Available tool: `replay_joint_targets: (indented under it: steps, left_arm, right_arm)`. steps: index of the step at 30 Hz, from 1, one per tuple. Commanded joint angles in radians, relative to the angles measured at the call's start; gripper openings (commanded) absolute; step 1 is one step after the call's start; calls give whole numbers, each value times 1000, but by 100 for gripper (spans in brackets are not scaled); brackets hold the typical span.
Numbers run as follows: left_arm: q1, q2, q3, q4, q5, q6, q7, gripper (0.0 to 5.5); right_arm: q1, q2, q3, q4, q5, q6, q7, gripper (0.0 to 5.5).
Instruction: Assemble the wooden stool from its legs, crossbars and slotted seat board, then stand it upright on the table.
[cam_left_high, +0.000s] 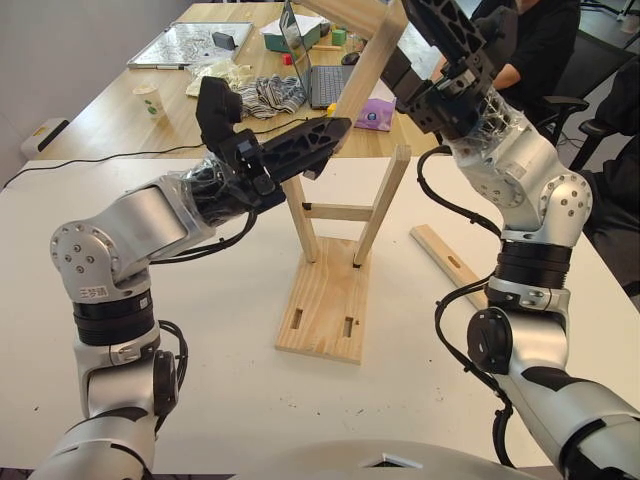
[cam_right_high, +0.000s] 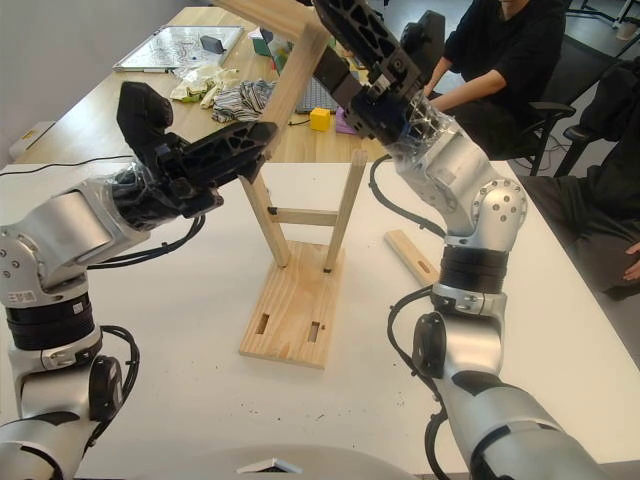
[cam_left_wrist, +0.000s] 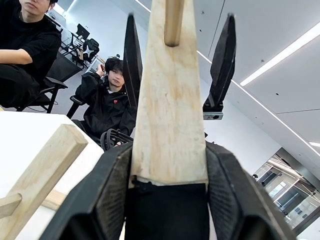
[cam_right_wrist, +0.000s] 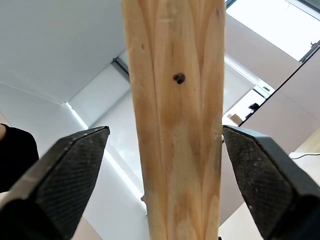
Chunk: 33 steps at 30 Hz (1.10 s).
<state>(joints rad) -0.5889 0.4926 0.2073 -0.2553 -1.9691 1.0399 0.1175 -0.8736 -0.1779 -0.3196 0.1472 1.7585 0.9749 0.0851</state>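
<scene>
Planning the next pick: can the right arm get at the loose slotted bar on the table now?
Probably not yet: the bar lies unobstructed beside it, but the right gripper is up around another leg.

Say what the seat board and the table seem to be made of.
Seat board: pale wood that looks unvarnished, since grain lines show and the surface is matt. Table: smooth white top, perhaps laminate or painted board. No grain shows, so the core is unclear.
</scene>
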Motion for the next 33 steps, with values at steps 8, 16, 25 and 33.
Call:
replay_joint_targets:
  steps: [8,16,25,33]
  left_arm:
    - [19,54,-17,-17,-3,-12,-59,203]
    - [13,84,-32,-15,-3,-12,-77,202]
    - [82,225,-38,-21,0,25,-135,337]
    - [685,548,165,-117,661,11,-1121,376]
  right_arm:
    - [-33,-57,0,30,31,37,17,249]
    - [-30,-66,7,27,58,50,21,211]
    - [-13,-94,12,14,-81,5,60,207]
    - [334,-191,175,-358,-468,-61,393,205]
